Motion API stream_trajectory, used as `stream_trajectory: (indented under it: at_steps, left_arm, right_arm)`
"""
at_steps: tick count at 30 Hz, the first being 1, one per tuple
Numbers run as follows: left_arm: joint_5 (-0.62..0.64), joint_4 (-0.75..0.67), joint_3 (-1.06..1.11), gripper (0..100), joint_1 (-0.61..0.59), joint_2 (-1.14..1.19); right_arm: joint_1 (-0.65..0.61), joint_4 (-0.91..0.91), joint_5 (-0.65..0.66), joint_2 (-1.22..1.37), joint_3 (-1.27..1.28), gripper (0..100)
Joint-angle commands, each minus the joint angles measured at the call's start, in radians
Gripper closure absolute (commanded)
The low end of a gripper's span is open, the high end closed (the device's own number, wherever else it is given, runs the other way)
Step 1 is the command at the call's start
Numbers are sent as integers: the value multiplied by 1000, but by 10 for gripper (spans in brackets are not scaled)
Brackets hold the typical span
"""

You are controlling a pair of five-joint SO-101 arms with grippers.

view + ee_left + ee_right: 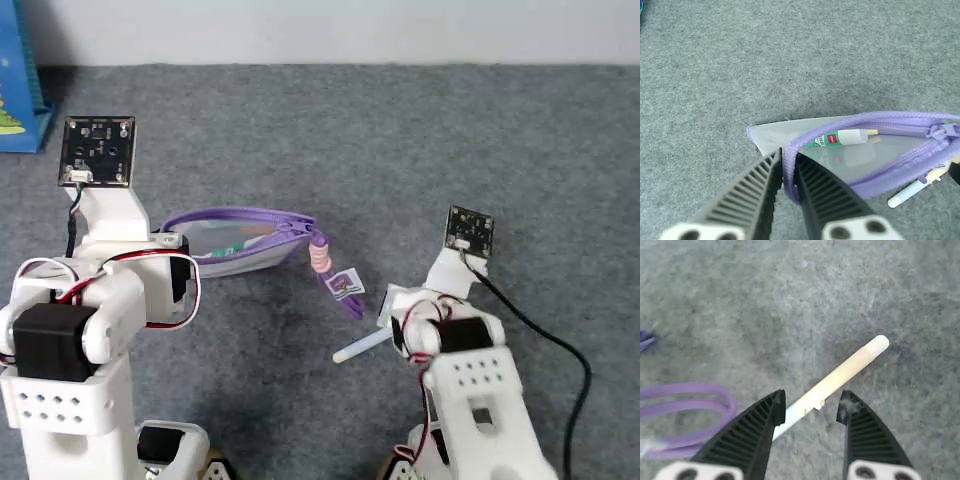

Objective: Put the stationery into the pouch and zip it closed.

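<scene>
A clear pouch [240,243] with a purple zipper lies on the grey carpet, its mouth partly open. My left gripper [785,172] is shut on the pouch's [790,131] purple rim at its end away from the zipper pull. Inside lies a white and green stick [840,138]. A white pen [362,346] lies on the carpet outside, just in front of the pouch. My right gripper [812,405] stands open over the pen [840,375], one finger on each side of the barrel. The right gripper [392,328] sits at the pen's right end.
A pink bead charm [320,258], a small tag [346,285] and a purple strap loop [690,405] trail from the zipper pull toward the pen. A blue box [18,80] stands at the far left. Open carpet lies beyond the pouch.
</scene>
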Motion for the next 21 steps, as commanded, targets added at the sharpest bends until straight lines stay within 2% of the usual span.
stream_trajectory:
  at_steps: [1,9,13,21]
  left_arm:
    - [9,6,2,988,3,-8]
    - [9,6,2,988,3,-8]
    - [9,6,2,988,3,-8]
    - [8,5,13,988,3,-8]
  right_arm:
    - [8,-68,-31,113,-11,818]
    - [15,-97,-60,213,-37,818]
    - [67,-97,-83,272,-91,820]
    - [108,-105,-89,515,-224,821]
